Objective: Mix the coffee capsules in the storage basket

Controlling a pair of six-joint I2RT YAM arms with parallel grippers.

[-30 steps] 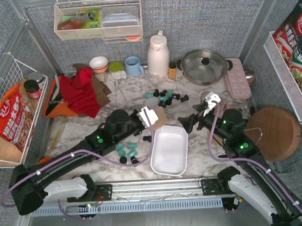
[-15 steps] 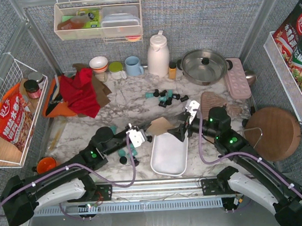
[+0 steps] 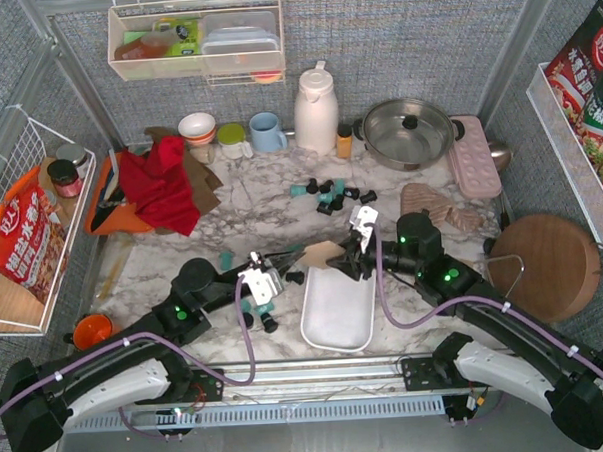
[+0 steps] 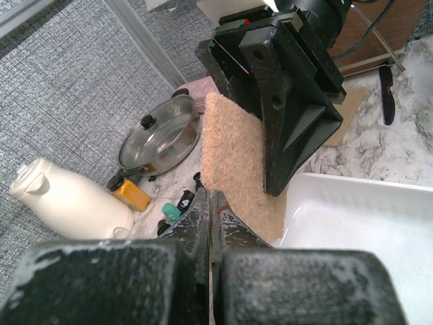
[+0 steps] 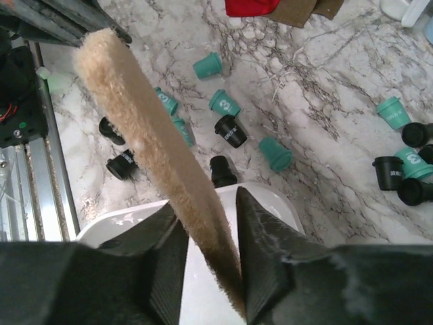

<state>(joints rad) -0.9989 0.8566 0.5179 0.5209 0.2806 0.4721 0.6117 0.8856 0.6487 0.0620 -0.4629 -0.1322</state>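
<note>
The left pincer (image 3: 286,259) is clenched on the edge of a tan pad (image 3: 321,252), which stands over the far end of the storage basket (image 3: 338,319). The right pincer (image 3: 343,261) straddles that pad. Only the right wrist view shows it edge-on between both fingers (image 5: 270,250), and I cannot tell whether they pinch it. From above, coffee capsules (image 3: 298,189) lie on the counter (image 3: 250,203) in two clusters, one behind the basket and one left of it. Both arms reach inward and meet there.

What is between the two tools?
A tan fuzzy pad: the left tool pinches one edge, the right tool straddles another; both wrist views show it.
</note>
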